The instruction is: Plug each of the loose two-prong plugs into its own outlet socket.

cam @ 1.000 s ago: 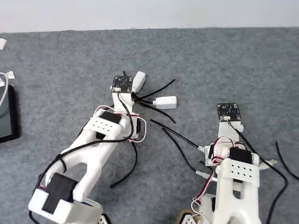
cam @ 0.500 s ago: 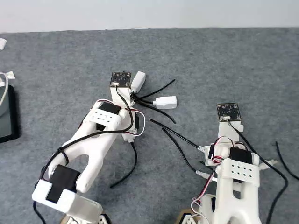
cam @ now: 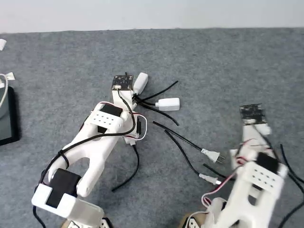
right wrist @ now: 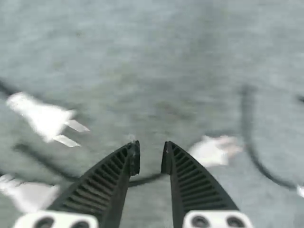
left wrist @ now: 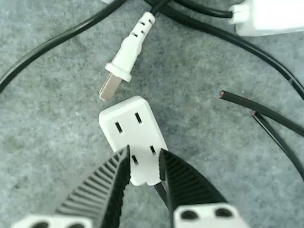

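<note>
Soft, even light is falling over the grey mat [cam: 228,61], making only faint shadows under the cords [cam: 180,137]. The right wrist view is looking smeared and blurry. The left wrist view is looking clear.

We see a robotics lab or workshop; a grey felted table [cam: 237,61] carries white plastic arms [cam: 95,147] with exposed wiring [cam: 142,127]; a plain wall [cam: 152,14] stands behind.

The grey-carpeted table [cam: 228,61] carries white outlet sockets [cam: 168,104] at upper centre, loose plugs [cam: 211,154] on black cords [cam: 183,139] at lower right, and a dark slab [cam: 7,118] at the left edge.
</note>
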Motion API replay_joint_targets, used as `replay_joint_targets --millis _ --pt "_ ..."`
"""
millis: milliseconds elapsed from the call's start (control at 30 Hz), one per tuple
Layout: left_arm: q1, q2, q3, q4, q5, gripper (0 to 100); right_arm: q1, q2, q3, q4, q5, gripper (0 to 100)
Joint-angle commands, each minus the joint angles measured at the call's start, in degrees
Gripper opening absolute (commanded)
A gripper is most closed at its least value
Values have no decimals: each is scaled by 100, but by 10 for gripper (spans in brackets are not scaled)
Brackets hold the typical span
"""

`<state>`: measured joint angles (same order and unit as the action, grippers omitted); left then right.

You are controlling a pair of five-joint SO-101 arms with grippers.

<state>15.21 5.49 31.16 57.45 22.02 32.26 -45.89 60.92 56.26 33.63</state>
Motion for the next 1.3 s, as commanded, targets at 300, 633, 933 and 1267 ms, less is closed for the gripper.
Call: replay_joint_targets --millis 300,633,933,1267 --pt "-79 316 242 167 -62 16 1191 -92 1310 -1262 -1618 105" --pt "-97 316 242 185 -62 16 1684 -84 1741 -2422 -1345 105" --pt "-105 316 251 185 -70 16 1499 -84 1688 -2484 -1292 105" --pt "-105 316 251 193 -70 16 1174 -66 1556 -2193 -1574 106"
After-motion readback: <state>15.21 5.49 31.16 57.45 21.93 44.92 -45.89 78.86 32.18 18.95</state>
